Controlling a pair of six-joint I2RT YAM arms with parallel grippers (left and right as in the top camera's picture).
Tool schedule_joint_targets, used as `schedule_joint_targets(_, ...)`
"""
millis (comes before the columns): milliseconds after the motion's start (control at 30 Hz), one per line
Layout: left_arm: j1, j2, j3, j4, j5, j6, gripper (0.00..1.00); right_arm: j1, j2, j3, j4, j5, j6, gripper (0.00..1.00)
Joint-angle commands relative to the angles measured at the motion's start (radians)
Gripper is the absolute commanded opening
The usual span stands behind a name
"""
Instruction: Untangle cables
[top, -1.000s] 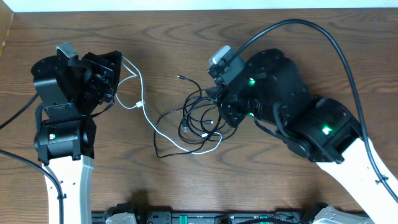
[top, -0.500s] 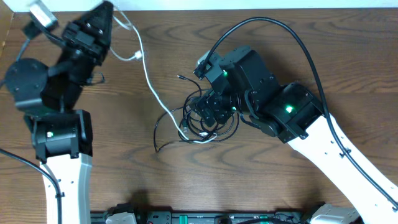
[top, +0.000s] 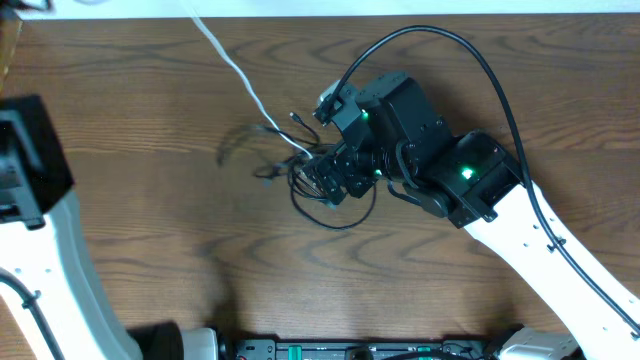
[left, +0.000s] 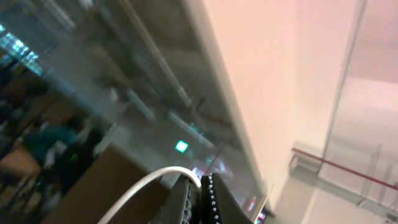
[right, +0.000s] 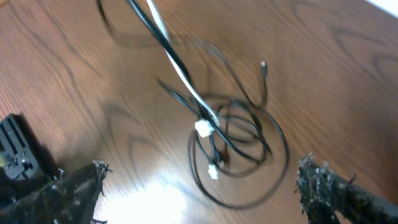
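The white cable (top: 235, 72) runs taut from the table's far left edge down into a knot of black cables (top: 325, 195) at mid-table. In the left wrist view my left gripper (left: 202, 180) is shut on the white cable (left: 146, 190), raised off the table and out of the overhead view. My right gripper (top: 335, 178) hovers open over the knot. Its fingers (right: 74, 193) stand wide either side of the black cables' loops (right: 273, 146) and touch nothing. The white cable (right: 163, 34) crosses them and ends in a white plug (right: 204, 129).
The right arm's thick black cable (top: 500, 90) arcs over the table's right half. The left arm's white link (top: 55, 250) stands at the left edge. A black rail (top: 350, 350) lines the front edge. Wood table (top: 160, 250) lies bare at the front left.
My left arm swung up and away with the white cable, pulling it taut and dragging the knot toward the far left. My right gripper opened over the knot.
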Motion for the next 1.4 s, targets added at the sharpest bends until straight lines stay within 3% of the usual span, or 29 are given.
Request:
schedule_joint_targets(0,-0.001,0.096,0.222,-0.035,-0.117,-0.042,0.08,-0.003,0.001,0.001,0.000,-0.003,0.009,0.99)
schedule_joint_targets(133,-0.003,0.135,0.325,-0.055,-0.185,-0.099,0.08,-0.003,0.008,0.001,0.006,-0.003,0.009,0.99)
schedule_joint_targets(267,-0.021,0.129,0.328,-0.063,-0.159,-0.098,0.08,-0.003,0.032,0.001,0.032,-0.022,0.010,0.99)
schedule_joint_targets(633,-0.091,0.129,0.328,-0.082,-0.135,-0.094,0.08,0.012,0.248,0.001,0.195,-0.379,-0.047,0.99)
schedule_joint_targets(767,-0.091,0.128,0.328,-0.125,-0.135,-0.094,0.08,0.013,0.332,0.001,0.304,-0.592,-0.074,0.99)
schedule_joint_targets(1000,-0.091,0.128,0.328,-0.160,-0.135,-0.095,0.08,0.051,0.442,0.001,0.382,-0.607,-0.151,0.99)
schedule_joint_targets(1100,-0.091,0.128,0.328,-0.161,-0.130,-0.094,0.08,0.072,0.487,0.001,0.365,-0.581,-0.156,0.76)
schedule_joint_targets(1133,-0.091,0.128,0.328,-0.161,-0.127,-0.094,0.08,0.079,0.513,0.001,0.352,-0.567,-0.156,0.54)
schedule_joint_targets(1167,-0.091,0.128,0.328,-0.165,-0.128,-0.094,0.08,0.081,0.523,0.001,0.344,-0.567,-0.156,0.39)
schedule_joint_targets(1267,-0.091,0.128,0.328,-0.175,-0.128,-0.094,0.08,0.080,0.541,0.001,0.304,-0.539,-0.156,0.04)
schedule_joint_targets(1367,-0.091,0.128,0.328,-0.198,-0.127,-0.078,0.08,0.076,0.537,0.001,0.233,-0.440,-0.147,0.01)
